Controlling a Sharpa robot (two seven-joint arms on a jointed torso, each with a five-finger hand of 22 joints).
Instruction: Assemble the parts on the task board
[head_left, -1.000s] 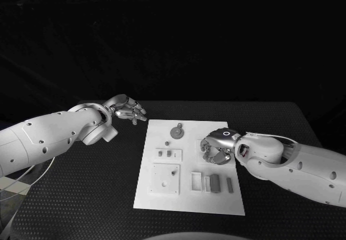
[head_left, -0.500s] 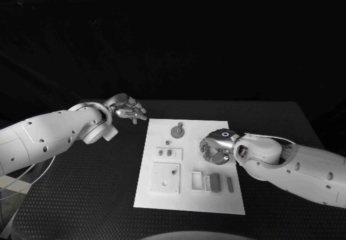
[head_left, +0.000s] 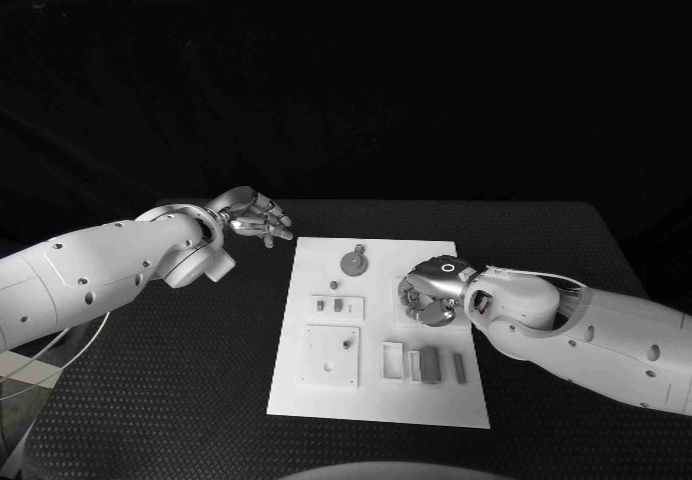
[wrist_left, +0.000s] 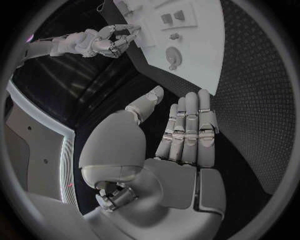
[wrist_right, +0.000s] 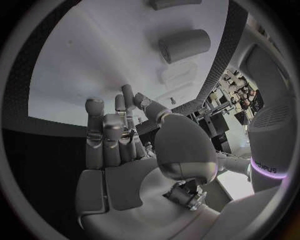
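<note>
The white task board (head_left: 378, 400) lies in the middle of the table. On it are a grey round disc (head_left: 355, 263), a small block with two slots (head_left: 336, 308), a square plate (head_left: 330, 357) and several grey bars (head_left: 433, 366) near its front right. My right hand (head_left: 427, 295) hovers over the board's right middle with its fingers curled downward; I see nothing between them. The right wrist view has those fingers (wrist_right: 103, 132) above the board (wrist_right: 87, 60), near a grey cylinder (wrist_right: 183, 45). My left hand (head_left: 254, 217) hangs open off the board's far left corner, empty.
The black table (head_left: 159, 400) has free room on both sides of the board. In the left wrist view the open palm (wrist_left: 181, 145) faces the board's far corner (wrist_left: 206, 60), with the disc (wrist_left: 173, 54) and my right hand (wrist_left: 103, 41) beyond it.
My right hand has shifted a little to the left over the board, its fingers still curled. The left hand has not moved.
</note>
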